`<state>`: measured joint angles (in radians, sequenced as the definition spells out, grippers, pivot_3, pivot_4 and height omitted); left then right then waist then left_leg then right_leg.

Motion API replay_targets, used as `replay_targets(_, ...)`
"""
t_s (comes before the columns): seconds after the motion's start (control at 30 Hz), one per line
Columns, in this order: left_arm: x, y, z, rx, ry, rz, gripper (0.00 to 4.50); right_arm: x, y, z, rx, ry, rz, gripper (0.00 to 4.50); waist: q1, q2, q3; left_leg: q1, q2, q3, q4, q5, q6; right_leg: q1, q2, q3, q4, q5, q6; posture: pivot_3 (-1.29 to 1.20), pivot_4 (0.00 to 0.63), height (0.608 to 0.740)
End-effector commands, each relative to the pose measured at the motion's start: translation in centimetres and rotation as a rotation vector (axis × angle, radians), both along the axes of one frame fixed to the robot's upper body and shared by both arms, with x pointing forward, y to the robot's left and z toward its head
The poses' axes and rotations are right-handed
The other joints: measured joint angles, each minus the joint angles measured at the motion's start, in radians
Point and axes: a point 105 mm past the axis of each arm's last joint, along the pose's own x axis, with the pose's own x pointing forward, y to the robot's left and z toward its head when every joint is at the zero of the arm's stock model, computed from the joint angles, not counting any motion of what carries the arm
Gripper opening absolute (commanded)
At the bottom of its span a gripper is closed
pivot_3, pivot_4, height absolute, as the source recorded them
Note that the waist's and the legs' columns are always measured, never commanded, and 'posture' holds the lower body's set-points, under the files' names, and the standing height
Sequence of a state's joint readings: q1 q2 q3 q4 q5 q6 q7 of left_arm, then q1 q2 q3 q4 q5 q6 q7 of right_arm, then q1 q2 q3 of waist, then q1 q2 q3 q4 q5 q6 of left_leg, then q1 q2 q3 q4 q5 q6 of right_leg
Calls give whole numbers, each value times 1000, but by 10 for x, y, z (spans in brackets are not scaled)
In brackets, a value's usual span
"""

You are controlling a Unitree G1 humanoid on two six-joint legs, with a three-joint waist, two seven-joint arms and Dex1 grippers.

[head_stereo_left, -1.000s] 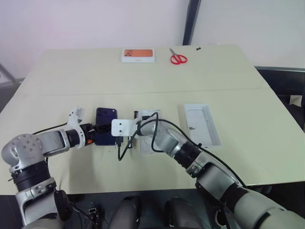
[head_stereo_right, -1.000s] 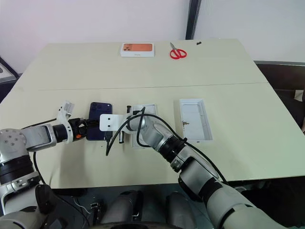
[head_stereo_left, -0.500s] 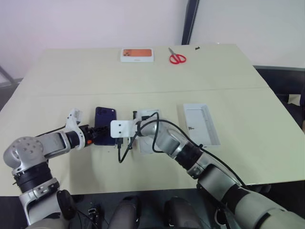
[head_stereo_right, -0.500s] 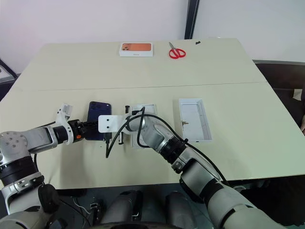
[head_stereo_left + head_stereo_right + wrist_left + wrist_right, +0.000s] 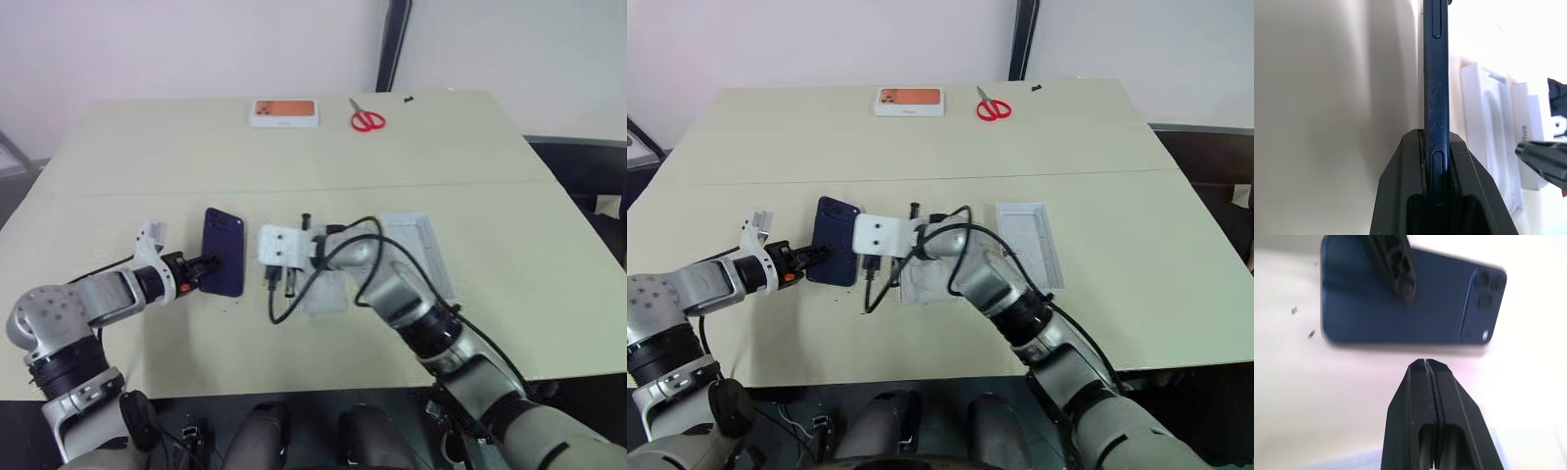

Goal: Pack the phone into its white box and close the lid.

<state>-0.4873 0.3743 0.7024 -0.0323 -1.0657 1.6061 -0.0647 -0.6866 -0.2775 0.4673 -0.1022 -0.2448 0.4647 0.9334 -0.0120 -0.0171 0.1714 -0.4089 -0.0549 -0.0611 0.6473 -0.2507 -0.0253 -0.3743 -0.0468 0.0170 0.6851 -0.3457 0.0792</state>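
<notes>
Left end effector (image 5: 1436,196) pinching phone (image 5: 223,264) edgewise; right end effector (image 5: 1425,363) pressed together, empty.

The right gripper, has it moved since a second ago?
Yes. The right gripper, shut, has swung right, away from the phone and over the white box.

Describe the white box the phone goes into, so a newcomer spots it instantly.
On the table's near half, the white box lies by the right gripper, partly hidden by that arm. It sits between the phone in the left gripper and the lid.
</notes>
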Motion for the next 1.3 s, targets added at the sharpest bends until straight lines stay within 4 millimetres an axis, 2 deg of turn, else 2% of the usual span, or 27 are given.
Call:
replay_targets(0.03, -2, -27, 34, -62, -146, -94, 34, -12, -21, 25, 69, -24, 39, 0, -1, -1, 0, 0, 0, 0, 0, 0, 0, 1, 0, 0, 0, 0, 0, 0, 150, 740)
replay_targets(0.13, -7, -63, 43, -145, -205, -148, 34, -15, -53, 25, 52, -3, 17, 0, 1, -1, 1, 0, 0, 0, 0, -1, 1, 2, 0, 0, 0, 0, 0, 0, 150, 740)
replay_targets(0.2, -12, -83, 42, -158, -204, -153, 34, -15, -66, 22, 42, 14, -10, 0, 1, -2, 1, -1, 0, 0, 0, -1, 1, 4, 0, 0, -1, 0, 0, 0, 150, 740)
replay_targets(0.3, -14, -100, 40, -196, -165, -127, 34, -12, -80, 17, 21, 23, -49, 0, -9, -2, 1, -1, 0, 1, 0, -1, 1, 3, 0, 2, -1, 0, 0, 0, 150, 740)
replay_targets(0.43, -19, -114, 30, -219, -62, -102, 34, -10, -90, 16, 12, 30, -85, 0, -3, -2, 1, -1, 2, 1, 0, 0, 1, 2, 2, 2, 2, 0, 0, 0, 150, 740)
replay_targets(0.57, -24, -118, 10, -195, 45, -76, 34, -7, -96, 15, 6, 26, -113, 0, 3, -3, 1, -1, 1, 1, 1, 0, 1, 4, 1, 2, 0, 0, 0, 0, 150, 740)
replay_targets(0.7, -27, -120, 9, -201, 69, -83, 34, -5, -97, 14, 3, 22, -121, 0, 6, -3, 1, -1, 1, 1, 1, 0, 1, 4, 1, 1, -1, 0, 0, 0, 150, 740)
replay_targets(0.87, -30, -121, 7, -215, 87, -103, 2214, -3, -97, 13, -4, 15, -123, 0, 5, -3, 1, -1, 1, 1, 1, 0, 1, 4, 1, 1, -1, 0, 0, 0, 150, 740)
replay_targets(1.0, -32, -120, 8, -221, 84, -118, 4247, -3, -96, 13, -5, 13, -119, 0, 4, -3, 1, -1, 1, 1, 1, 0, 1, 4, 1, 1, -1, 0, 0, 0, 150, 740)
replay_targets(1.03, -32, -120, 8, -221, 82, -120, 4440, -2, -96, 13, -5, 12, -118, 0, 3, -2, 1, -1, 1, 1, 1, 0, 1, 4, 1, 1, -1, 0, 0, 0, 150, 740)
replay_targets(1.3, -26, -118, 7, -41, 1, -189, 4440, -2, -92, 12, 1, 12, -110, 0, 3, -2, 1, -1, 1, 1, 1, 0, 1, 5, 1, 1, -1, 0, 0, 0, 150, 740)
